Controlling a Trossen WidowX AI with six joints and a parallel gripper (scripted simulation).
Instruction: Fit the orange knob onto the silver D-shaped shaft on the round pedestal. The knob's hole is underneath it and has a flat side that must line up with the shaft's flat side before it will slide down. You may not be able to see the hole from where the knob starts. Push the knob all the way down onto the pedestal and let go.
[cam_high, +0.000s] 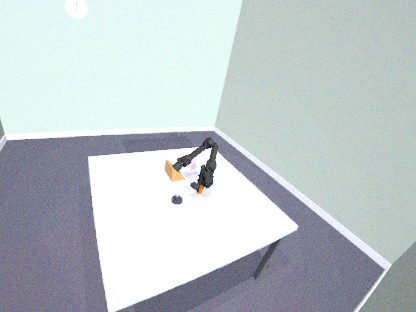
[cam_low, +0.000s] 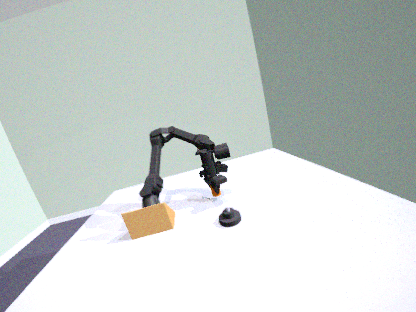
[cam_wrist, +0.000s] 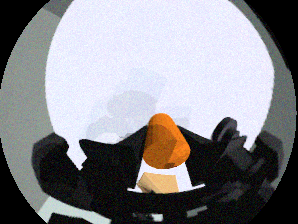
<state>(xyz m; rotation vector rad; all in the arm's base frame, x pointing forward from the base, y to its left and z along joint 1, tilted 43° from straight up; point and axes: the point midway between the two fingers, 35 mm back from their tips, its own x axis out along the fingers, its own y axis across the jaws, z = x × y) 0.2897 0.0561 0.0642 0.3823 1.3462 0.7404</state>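
The orange knob (cam_high: 200, 190) (cam_low: 216, 192) (cam_wrist: 162, 145) is held between the fingers of my gripper (cam_high: 201, 187) (cam_low: 215, 189) (cam_wrist: 161, 128), which is shut on it. The knob hangs low over the table, off to one side of the pedestal and apart from it. Its hole cannot be seen. The dark round pedestal (cam_high: 177, 200) (cam_low: 230, 219) stands on the table with its short silver shaft (cam_low: 228, 211) pointing up. The shaft's flat side is too small to tell. The pedestal shows at the right in the wrist view, partly behind the finger.
A tan wedge-shaped block (cam_high: 173, 173) (cam_low: 150, 221) (cam_wrist: 162, 183) stands on the white table (cam_high: 150, 240) (cam_low: 300, 250) beside the arm's base. In the exterior view, the pedestal is to the right of the block. Faint shadows lie under the arm.
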